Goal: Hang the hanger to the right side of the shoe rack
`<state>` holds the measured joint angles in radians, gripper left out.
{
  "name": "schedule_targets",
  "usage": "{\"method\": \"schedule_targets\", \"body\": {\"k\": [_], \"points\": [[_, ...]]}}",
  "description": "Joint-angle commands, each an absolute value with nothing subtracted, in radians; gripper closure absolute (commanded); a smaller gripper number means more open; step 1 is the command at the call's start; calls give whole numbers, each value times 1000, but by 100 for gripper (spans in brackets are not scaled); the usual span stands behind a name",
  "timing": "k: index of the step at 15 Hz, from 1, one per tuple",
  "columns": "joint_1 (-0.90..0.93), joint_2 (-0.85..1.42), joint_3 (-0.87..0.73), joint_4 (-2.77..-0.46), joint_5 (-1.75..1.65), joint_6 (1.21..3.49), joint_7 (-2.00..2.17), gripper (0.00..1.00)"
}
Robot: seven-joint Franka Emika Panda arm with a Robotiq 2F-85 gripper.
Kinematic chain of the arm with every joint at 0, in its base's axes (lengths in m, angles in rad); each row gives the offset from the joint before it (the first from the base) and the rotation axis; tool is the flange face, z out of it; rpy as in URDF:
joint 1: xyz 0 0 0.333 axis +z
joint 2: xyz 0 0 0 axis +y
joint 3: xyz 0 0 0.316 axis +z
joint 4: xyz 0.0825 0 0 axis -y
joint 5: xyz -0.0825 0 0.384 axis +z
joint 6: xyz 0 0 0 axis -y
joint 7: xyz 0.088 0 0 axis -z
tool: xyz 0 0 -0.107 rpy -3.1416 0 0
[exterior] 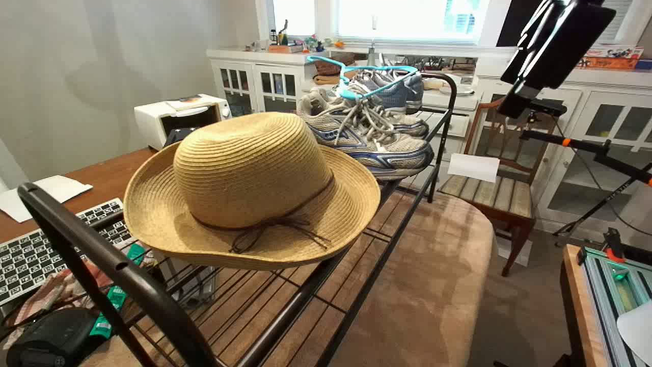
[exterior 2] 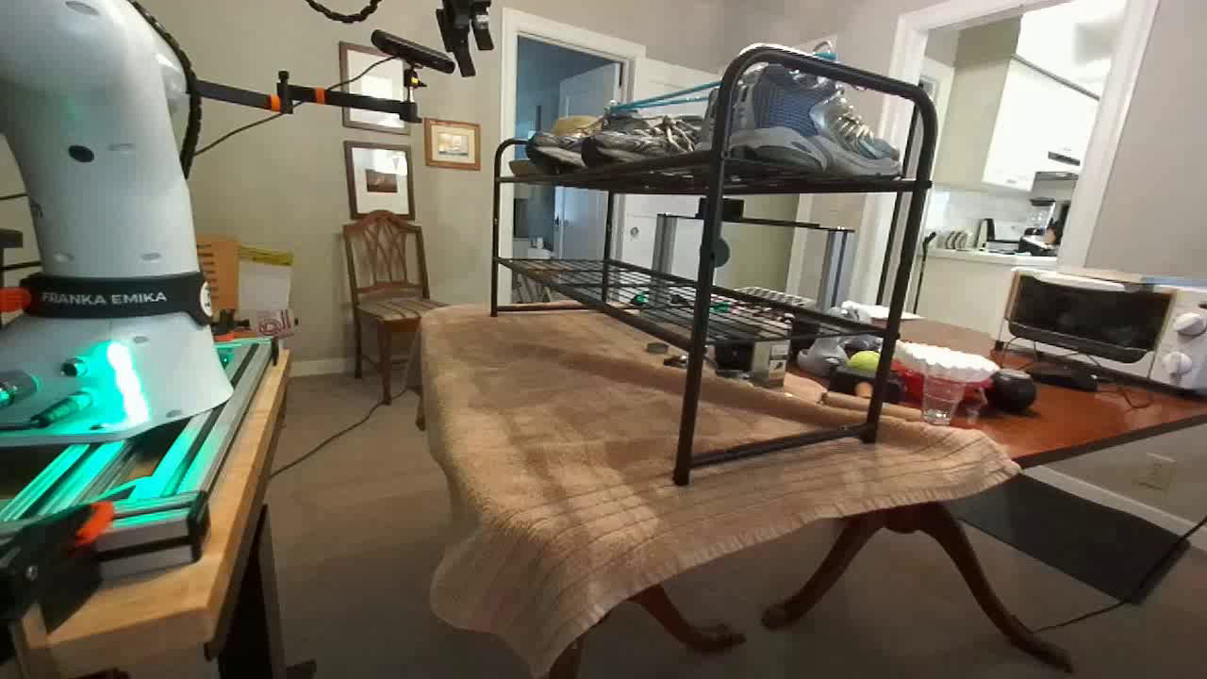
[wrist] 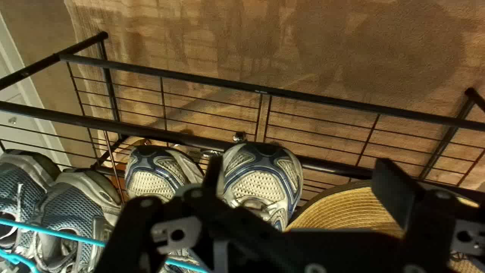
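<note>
While sneakers [exterior: 387,155] sit side by side on the top shelf of the rack [exterior 2: 710,245], the hanger [exterior: 351,95] lies over them. A hat [exterior: 254,173] shares that shelf, its brim just beside the nearest sneaker. Seen from above the rack, the pincer [wrist: 297,165] has its two fingers [wrist: 396,193] spread wide apart. Beneath the rack, a towel [exterior 2: 556,405] covers part of the table [exterior 2: 1084,424], and its bare wood carries an oven [exterior 2: 1084,321] to one side of the rack. In an exterior view, a chair [exterior: 499,199] with a striped seat stands past the rack's sneaker end.
</note>
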<state>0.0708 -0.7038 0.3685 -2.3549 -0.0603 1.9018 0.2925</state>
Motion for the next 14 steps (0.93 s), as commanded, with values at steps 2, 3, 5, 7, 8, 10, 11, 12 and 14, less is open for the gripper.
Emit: {"method": "schedule_targets", "body": {"k": [2,3,5,7,8,10,11,12,14], "points": [[95,-697,352,-2353,-76,1899,306,0],[95,-697,352,-2353,-76,1899,306,0],[95,-697,352,-2353,-76,1899,306,0],[70,-676,370,-2327,-90,1869,348,0],[47,-666,383,-2317,-99,1873,401,0],[-2,-618,398,-2269,-121,1879,513,0],[-27,-578,398,-2234,-135,1888,556,0],[-50,-543,398,-2201,-148,1889,599,0],[-90,-473,394,-2131,-180,1879,684,0]]}}
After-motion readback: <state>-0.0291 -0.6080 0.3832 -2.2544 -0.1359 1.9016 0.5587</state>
